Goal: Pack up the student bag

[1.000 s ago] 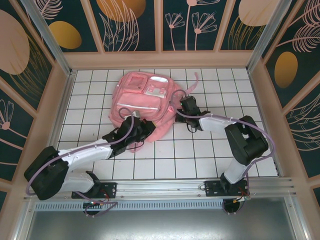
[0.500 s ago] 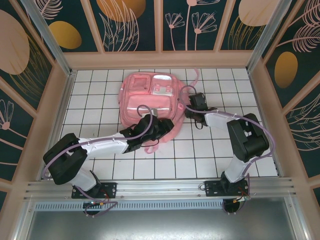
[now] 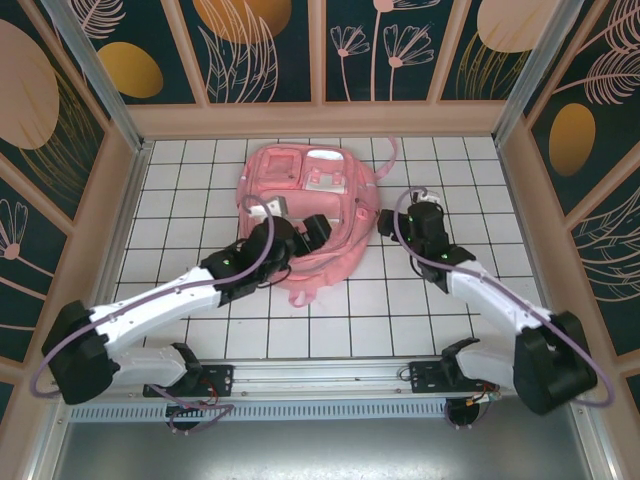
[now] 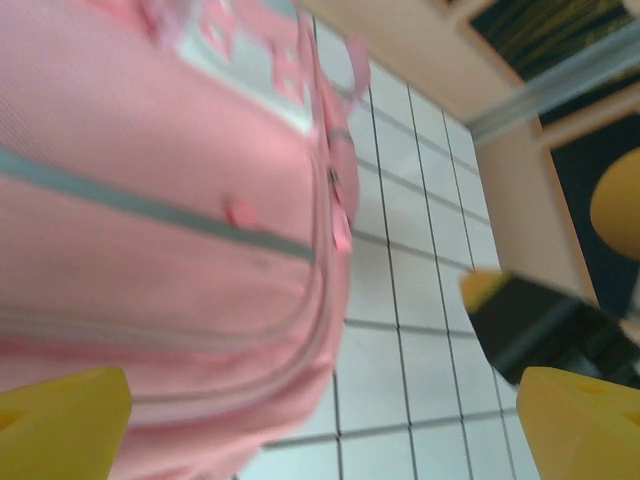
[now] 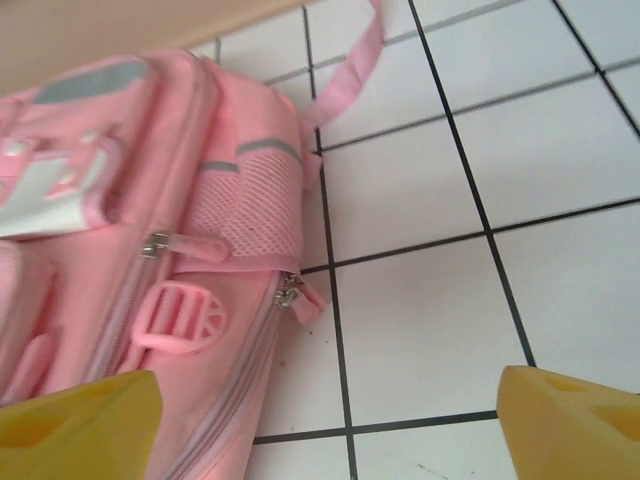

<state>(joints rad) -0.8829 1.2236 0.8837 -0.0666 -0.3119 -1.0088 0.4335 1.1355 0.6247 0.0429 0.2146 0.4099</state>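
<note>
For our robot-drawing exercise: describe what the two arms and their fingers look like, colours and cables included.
Both the left arm and right arm have white links, bulky black joints and a looping purple cable. The fingertips are yellow blocks.

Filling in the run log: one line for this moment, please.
student bag: lying on table | left gripper: open, over bag | right gripper: open, empty, beside bag

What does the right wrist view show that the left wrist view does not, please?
Right wrist: a mesh side pocket and a round buckle. Left wrist: a metal corner post and a dark patterned wall panel. Both: the pink bag lying on the white tiled table.
</note>
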